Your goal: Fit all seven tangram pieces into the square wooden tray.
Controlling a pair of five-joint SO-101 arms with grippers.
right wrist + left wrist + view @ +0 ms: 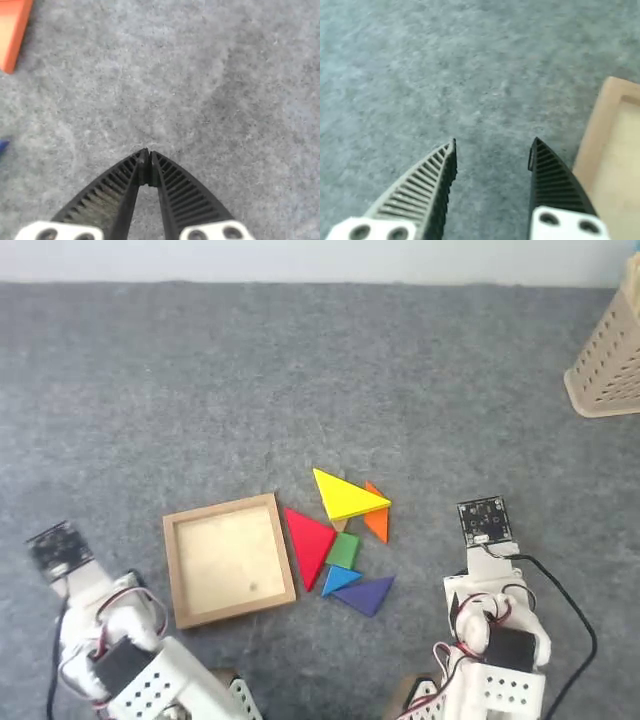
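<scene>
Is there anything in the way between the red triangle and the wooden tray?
No, nothing visible is in the way. The red triangle lies right beside the tray, next to its edge, with at most a sliver of grey carpet between them.

left gripper (494, 144): fingers apart | right gripper (148, 151): fingers together, seemingly touching at tips

**Left arm** (108, 628) and **right arm** (497, 635): white printed shells over black servo blocks, perforated white bases (158, 687), thin red and black wires (497, 612) between the joints. Each wrist carries a square black camera board (483, 521). A black cable (572, 612) trails from the right arm.

**Left end effector** (495, 142) and **right end effector** (148, 151): black ribbed fingers (435, 185) tapering to points, on white mounts with dark screws (360, 232).
</scene>
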